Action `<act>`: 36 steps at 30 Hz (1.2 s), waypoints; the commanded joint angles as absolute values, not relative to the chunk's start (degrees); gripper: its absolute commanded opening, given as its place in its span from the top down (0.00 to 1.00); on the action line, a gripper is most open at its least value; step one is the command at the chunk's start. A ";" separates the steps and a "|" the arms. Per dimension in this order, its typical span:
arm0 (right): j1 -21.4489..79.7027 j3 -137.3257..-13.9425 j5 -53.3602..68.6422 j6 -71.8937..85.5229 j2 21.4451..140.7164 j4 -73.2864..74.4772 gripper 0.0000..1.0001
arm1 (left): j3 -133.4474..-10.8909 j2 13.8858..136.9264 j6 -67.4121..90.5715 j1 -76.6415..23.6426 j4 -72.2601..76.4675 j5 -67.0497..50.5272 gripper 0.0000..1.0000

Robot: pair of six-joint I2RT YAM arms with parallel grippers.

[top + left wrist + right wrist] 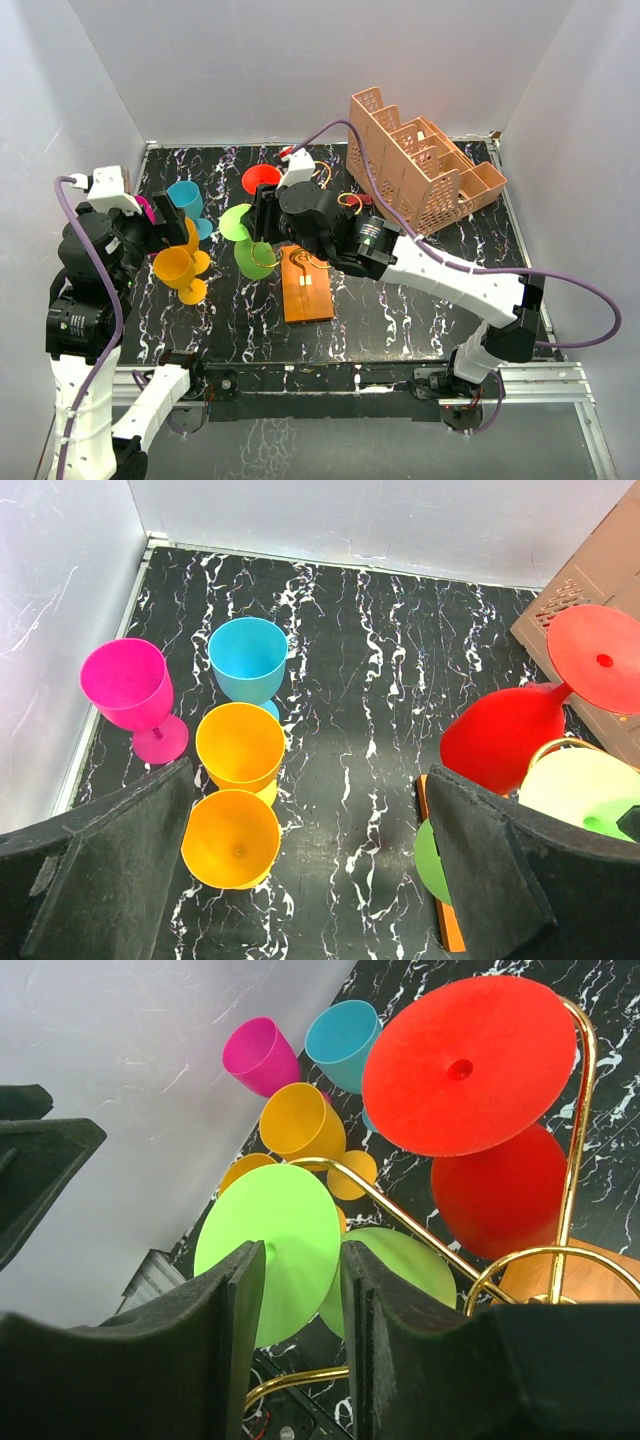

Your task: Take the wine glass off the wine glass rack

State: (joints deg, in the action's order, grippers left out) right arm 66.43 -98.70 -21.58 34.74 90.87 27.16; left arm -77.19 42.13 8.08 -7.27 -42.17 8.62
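Note:
The wine glass rack [305,288] is a gold wire stand on an orange base at the table's middle; its wire arms show in the right wrist view [420,1225]. A lime green wine glass [238,232] and a red wine glass [262,180] hang from it. My right gripper [264,214] is at the green glass. In its wrist view the gripper [300,1265] is partly open and closing, with the green foot disc [285,1230] just beyond the gap and the red foot [465,1065] above. My left gripper [310,875] is open and empty, over the table left of the rack.
A pink glass [125,685], a blue glass [247,658] and two orange glasses [240,745] [230,837] stand at the left. A salmon lattice crate [425,160] stands at the back right. White walls enclose the table.

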 commanded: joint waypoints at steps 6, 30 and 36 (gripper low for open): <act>66.71 -99.69 -24.87 35.88 90.35 22.13 0.70 | -77.09 41.48 7.55 -7.65 -41.48 9.49 0.03; 66.70 -94.57 -23.77 41.57 86.99 19.34 0.87 | -78.40 42.18 8.00 -7.65 -42.89 8.59 0.03; 66.70 -93.28 -24.87 41.12 86.23 19.32 0.77 | -78.51 42.36 8.17 -7.60 -42.81 8.31 0.03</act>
State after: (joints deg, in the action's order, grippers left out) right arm 66.39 -93.60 -23.75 41.12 88.97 21.17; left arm -77.14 42.06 8.12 -7.35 -42.52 8.56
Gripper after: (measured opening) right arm 0.202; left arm 0.970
